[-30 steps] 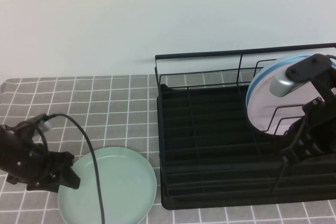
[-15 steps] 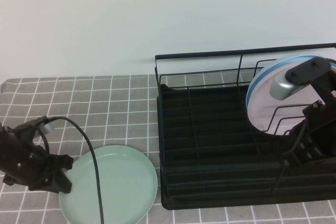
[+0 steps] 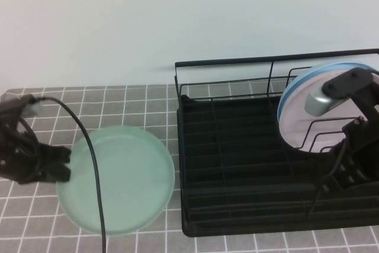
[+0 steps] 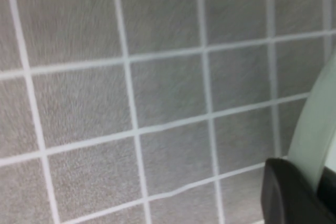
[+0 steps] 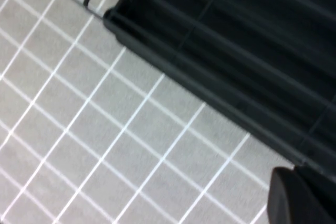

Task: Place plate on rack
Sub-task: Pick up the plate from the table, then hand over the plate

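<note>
The pale mint-green plate [image 3: 115,179] is off the cloth and tilted, at the front left. My left gripper [image 3: 59,167] is shut on its left rim; in the left wrist view the rim [image 4: 315,129] runs down between the dark fingers [image 4: 286,192]. The black wire rack [image 3: 237,226] stands on the right. My right gripper [image 3: 340,173] hangs over the rack's right part, shut and empty. In the right wrist view its dark fingers [image 5: 294,198] sit by the rack's base edge [image 5: 220,72].
A light blue plate [image 3: 296,84] and a pink plate [image 3: 302,131] stand upright in the rack's right dividers. The left and middle dividers [image 3: 237,146] hold nothing. A grey checked cloth [image 3: 118,105] covers the table. The left arm's black cable [image 3: 89,158] crosses over the green plate.
My left gripper has lifted the green plate off the cloth, raising it up and back. The right arm has barely moved.
</note>
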Robot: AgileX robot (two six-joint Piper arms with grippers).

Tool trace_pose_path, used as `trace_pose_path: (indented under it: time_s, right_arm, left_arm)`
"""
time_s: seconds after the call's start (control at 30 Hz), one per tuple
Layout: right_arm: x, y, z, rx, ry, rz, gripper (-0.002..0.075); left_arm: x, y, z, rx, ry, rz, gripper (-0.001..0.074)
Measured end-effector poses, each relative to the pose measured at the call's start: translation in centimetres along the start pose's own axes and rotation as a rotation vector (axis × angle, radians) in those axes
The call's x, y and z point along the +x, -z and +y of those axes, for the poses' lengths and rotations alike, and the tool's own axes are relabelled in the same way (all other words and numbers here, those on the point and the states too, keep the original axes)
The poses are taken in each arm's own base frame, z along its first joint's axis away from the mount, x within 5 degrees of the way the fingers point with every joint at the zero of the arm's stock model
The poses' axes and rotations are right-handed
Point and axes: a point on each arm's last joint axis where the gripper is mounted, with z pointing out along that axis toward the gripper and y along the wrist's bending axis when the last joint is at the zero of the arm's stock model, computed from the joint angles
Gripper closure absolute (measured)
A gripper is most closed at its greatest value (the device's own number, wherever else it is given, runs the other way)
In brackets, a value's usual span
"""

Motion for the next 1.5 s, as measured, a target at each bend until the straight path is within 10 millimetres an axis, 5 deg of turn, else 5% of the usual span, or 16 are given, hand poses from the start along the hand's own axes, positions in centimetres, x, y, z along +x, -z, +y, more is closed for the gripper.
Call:
trace_pose_path:
  time_s: [0.2, 0.37, 0.57, 0.77, 0.97, 1.5]
  right_arm:
    - [0.2, -0.4, 0.1, -0.026, -0.018, 0.039, 0.0727]
    - [-1.0, -0.3, 0.9, -0.124, -0.115, -0.095, 0.0709]
    - [-2.7, 0.3, 2.2, -0.298, -0.208, -0.261, 0.0524]
    - [-3.5, 0.8, 2.9, -0.392, -0.219, -0.352, 0.0424]
    - [-3.7, 1.0, 3.1, -0.425, -0.223, -0.364, 0.0414]
    - [-3.6, 1.0, 3.2, -0.432, -0.206, -0.363, 0.0414]
  left_arm:
    - [0.3, 3.6, -2.0, 0.023, -0.048, -0.082, 0.0735]
    - [0.7, 6.3, -4.2, 0.112, -0.075, -0.127, 0.0735]
    - [1.5, 8.7, -6.0, 0.175, -0.095, -0.18, 0.0735]
    - [2.0, 9.0, -7.5, 0.248, -0.111, -0.168, 0.0735]
    - [2.1, 8.3, -9.9, 0.266, -0.188, -0.161, 0.0735]
    - [1.1, 9.9, -11.6, 0.364, -0.19, -0.196, 0.0735]
